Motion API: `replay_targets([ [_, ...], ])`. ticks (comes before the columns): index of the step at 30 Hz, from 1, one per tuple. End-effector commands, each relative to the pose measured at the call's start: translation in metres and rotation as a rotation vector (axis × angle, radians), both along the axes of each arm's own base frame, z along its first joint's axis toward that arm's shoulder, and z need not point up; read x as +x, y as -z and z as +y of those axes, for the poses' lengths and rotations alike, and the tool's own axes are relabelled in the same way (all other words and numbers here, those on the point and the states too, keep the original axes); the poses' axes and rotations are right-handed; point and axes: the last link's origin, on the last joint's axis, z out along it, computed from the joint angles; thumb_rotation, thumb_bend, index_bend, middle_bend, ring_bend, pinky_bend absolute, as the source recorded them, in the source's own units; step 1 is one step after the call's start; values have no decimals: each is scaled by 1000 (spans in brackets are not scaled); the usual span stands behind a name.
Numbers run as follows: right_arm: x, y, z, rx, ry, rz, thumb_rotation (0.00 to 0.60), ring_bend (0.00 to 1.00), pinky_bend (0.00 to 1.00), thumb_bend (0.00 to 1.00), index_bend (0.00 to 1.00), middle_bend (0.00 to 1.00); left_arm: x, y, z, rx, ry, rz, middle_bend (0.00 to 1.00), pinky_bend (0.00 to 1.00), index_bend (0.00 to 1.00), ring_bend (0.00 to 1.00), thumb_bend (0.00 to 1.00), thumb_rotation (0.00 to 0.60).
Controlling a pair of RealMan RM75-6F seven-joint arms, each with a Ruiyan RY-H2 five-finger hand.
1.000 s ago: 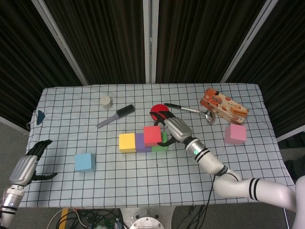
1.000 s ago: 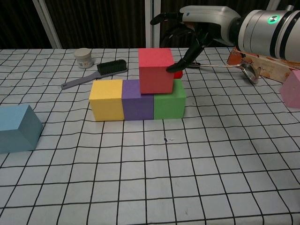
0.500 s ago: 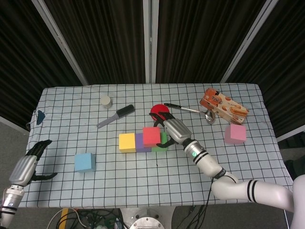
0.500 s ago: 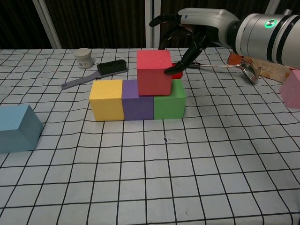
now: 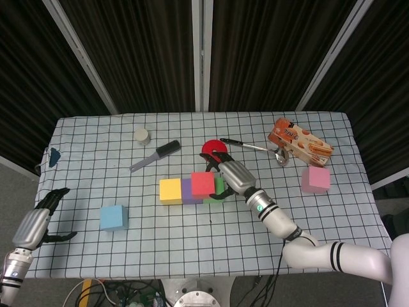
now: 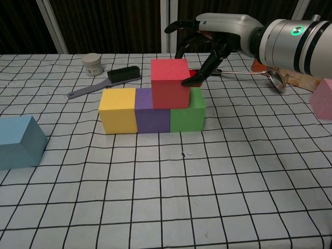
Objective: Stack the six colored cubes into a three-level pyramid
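Your right hand (image 6: 205,39) has fingers spread, gripping the red cube (image 6: 170,83). Red cube sits atop purple cube (image 6: 151,112) and green cube (image 6: 188,113), above and to the right of yellow cube (image 6: 118,109). Left hand (image 5: 38,222) idle, fingers loosely open, at table edge.

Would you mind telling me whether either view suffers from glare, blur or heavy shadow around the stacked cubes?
Head view: even light, sharp, no glare; the red cube is small but clear. Chest view: crisp on the cubes, only a soft shadow under the right hand; the arm's white shell is bright, and the blue cube is cut by the frame's left edge.
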Motion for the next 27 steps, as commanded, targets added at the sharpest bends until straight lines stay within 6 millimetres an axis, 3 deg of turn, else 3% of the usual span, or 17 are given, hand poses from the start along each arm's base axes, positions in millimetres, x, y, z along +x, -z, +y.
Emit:
replay_targets([
  [1, 0, 0, 0, -1, 0, 2, 600, 0, 0, 203, 0, 404, 0, 0, 0, 0, 0, 1, 55, 146, 84, 0, 60, 600],
  [27, 1, 3, -1, -7, 0, 8, 600, 0, 0, 207, 0, 401, -1, -1, 0, 2, 0, -1, 55, 146, 85, 0, 60, 600],
])
